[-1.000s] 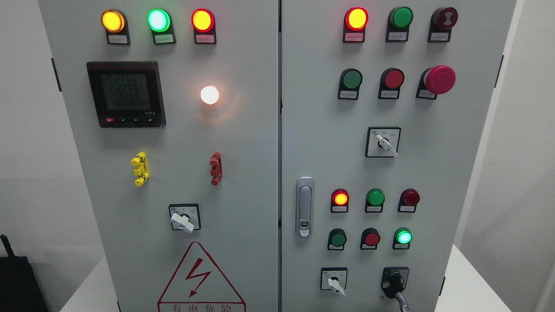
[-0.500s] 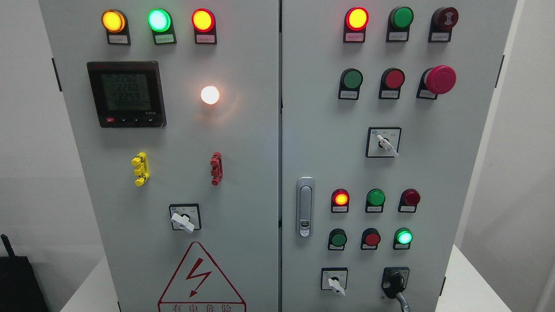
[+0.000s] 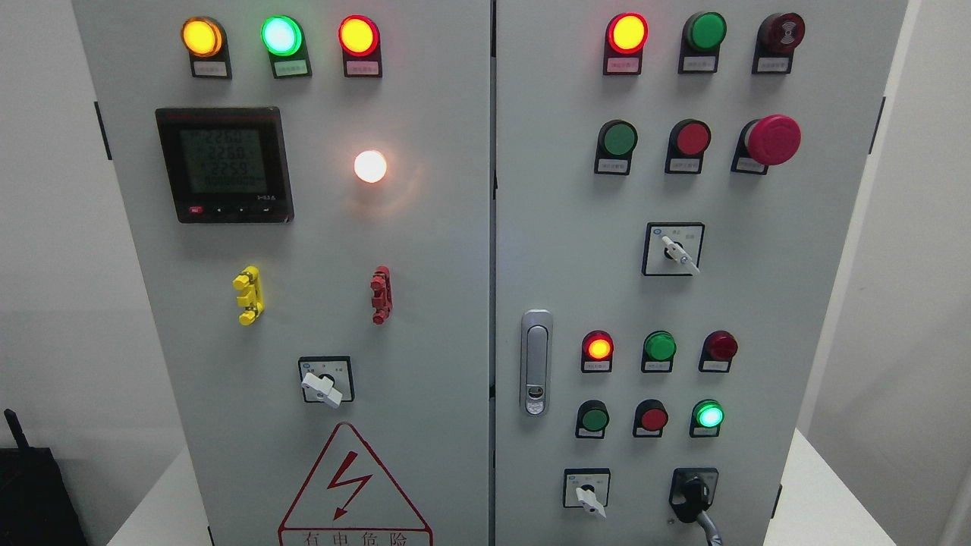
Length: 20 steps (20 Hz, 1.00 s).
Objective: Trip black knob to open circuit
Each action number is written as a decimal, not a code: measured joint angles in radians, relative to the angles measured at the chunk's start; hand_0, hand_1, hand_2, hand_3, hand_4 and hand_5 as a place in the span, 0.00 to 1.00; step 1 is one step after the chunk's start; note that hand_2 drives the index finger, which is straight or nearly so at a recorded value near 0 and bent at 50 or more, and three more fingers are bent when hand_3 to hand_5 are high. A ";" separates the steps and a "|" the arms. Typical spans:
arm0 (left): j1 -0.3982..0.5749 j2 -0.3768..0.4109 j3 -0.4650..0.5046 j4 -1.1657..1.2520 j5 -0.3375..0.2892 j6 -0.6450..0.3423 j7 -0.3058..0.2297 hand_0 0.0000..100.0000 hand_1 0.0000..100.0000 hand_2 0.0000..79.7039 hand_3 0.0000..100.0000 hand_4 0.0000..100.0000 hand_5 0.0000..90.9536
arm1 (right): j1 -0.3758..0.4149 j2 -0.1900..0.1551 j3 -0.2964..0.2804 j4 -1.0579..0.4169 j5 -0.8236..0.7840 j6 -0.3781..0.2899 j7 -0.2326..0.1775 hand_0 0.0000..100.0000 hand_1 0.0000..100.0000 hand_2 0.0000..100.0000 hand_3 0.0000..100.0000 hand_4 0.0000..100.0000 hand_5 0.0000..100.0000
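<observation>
Black knob (image 3: 692, 493) low on cabinet (image 3: 455, 303)

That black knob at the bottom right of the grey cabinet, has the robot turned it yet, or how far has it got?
Nothing looks done yet. The black rotary knob sits low on the grey metal cabinet's right door, with nothing touching it. Nothing is in hand either: no robot hand shows anywhere in the head view. Several round indicator lamps glow, such as the lit green lamp above the knob. Reaching, gripping and turning the knob all remain.

one black knob (image 3: 694, 493), three white selector switches (image 3: 322, 387).
</observation>
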 measured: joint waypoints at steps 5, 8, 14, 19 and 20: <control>0.000 0.000 0.000 0.000 0.000 0.000 0.000 0.12 0.39 0.00 0.00 0.00 0.00 | 0.001 0.000 -0.013 -0.004 0.000 -0.004 -0.001 0.99 1.00 0.00 1.00 1.00 0.91; 0.000 0.000 0.000 0.000 0.000 0.000 0.000 0.12 0.39 0.00 0.00 0.00 0.00 | 0.006 -0.001 -0.020 -0.010 0.000 -0.010 -0.002 0.99 1.00 0.00 1.00 1.00 0.91; 0.000 0.000 0.000 0.000 0.000 0.000 0.000 0.12 0.39 0.00 0.00 0.00 0.00 | 0.012 -0.002 -0.029 -0.012 0.000 -0.014 0.004 1.00 1.00 0.00 1.00 1.00 0.91; 0.000 0.000 0.000 0.000 0.000 0.000 0.000 0.12 0.39 0.00 0.00 0.00 0.00 | 0.022 -0.002 -0.035 -0.015 0.000 -0.015 0.006 1.00 1.00 0.00 1.00 1.00 0.90; 0.000 0.000 0.000 0.000 0.000 0.000 0.000 0.12 0.39 0.00 0.00 0.00 0.00 | 0.022 -0.003 -0.037 -0.015 0.000 -0.015 0.006 1.00 1.00 0.00 1.00 1.00 0.90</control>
